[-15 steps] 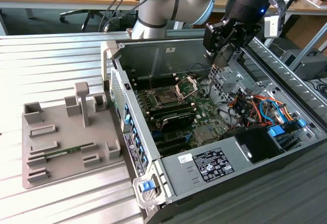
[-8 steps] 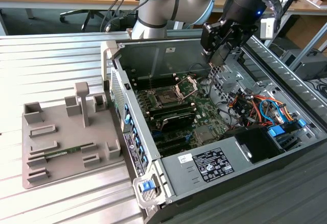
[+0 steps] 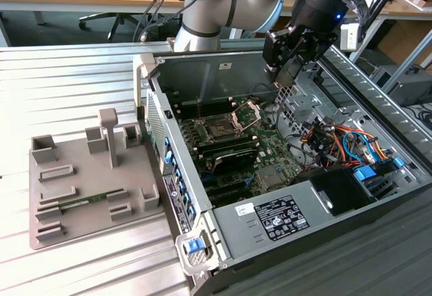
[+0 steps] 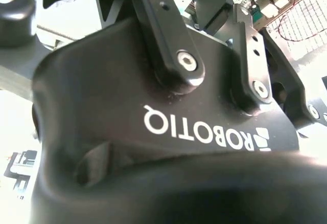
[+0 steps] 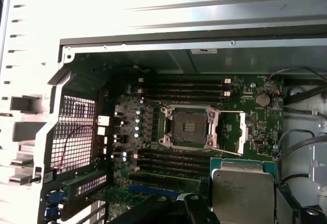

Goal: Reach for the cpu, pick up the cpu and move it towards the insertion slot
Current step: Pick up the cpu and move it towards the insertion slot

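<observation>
The cpu (image 5: 243, 188) shows plainly in the first wrist view: a flat square chip with a pale metal top, held at the edge of the picture with dark gripper parts on either side of it, so the gripper is clenched on the cpu. It hangs above the green motherboard (image 5: 258, 119), apart from the insertion slot (image 5: 187, 127) and off to one side of it, not over it. That same view looks straight down into the slot (a dark square socket with its shiny metal frame swung open beside it), with long black memory slots (image 5: 189, 89) running on both sides of the socket.

The exterior view gives what the wrist view cannot: part of the arm. The gripper (image 3: 287, 73) is up over the far part of the open computer case (image 3: 324, 208), toward the exterior view's right, well above the board. The insertion slot (image 3: 221, 131) lies lower and toward the exterior view's left of the gripper. The chip itself is too small to make out there. Outside the case, on the exterior view's left, a grey parts tray (image 3: 81, 201) sits on the ribbed metal table (image 3: 67, 80), with a thin green memory stick (image 3: 91, 199) lying in it.

The second wrist view sits right against the gripper's black body (image 4: 153, 132), with its linkage arms and bolts.
</observation>
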Controlling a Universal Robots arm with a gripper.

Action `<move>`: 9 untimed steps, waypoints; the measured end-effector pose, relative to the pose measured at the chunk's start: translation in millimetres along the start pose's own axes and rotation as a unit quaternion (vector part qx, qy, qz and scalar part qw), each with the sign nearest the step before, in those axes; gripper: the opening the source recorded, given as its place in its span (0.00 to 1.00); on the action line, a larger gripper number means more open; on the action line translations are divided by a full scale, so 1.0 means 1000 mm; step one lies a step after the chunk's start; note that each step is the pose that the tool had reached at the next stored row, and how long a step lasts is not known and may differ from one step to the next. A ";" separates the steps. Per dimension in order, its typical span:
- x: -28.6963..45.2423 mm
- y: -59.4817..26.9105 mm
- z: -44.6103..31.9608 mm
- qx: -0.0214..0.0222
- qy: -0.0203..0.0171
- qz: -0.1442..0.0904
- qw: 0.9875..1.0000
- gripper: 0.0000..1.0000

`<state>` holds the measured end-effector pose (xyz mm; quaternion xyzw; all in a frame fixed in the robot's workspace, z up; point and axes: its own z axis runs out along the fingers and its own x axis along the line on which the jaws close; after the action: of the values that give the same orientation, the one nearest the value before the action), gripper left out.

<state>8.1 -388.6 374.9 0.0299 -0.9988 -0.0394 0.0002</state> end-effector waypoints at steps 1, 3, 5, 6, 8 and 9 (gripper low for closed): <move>0.0000 0.0001 0.0001 0.000 0.000 0.000 1.000 0.55; 0.0000 0.0005 0.0005 0.000 0.000 0.000 1.000 0.55; -0.0001 0.0009 0.0012 0.000 0.000 0.000 1.000 0.55; -0.0001 0.0011 0.0015 0.000 0.000 0.000 1.000 0.55; -0.0001 0.0013 0.0019 0.000 0.000 0.000 1.000 0.55; -0.0001 0.0014 0.0021 0.000 0.000 0.000 1.000 0.55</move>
<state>8.1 -387.0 372.9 0.0299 -0.9988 -0.0394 0.0002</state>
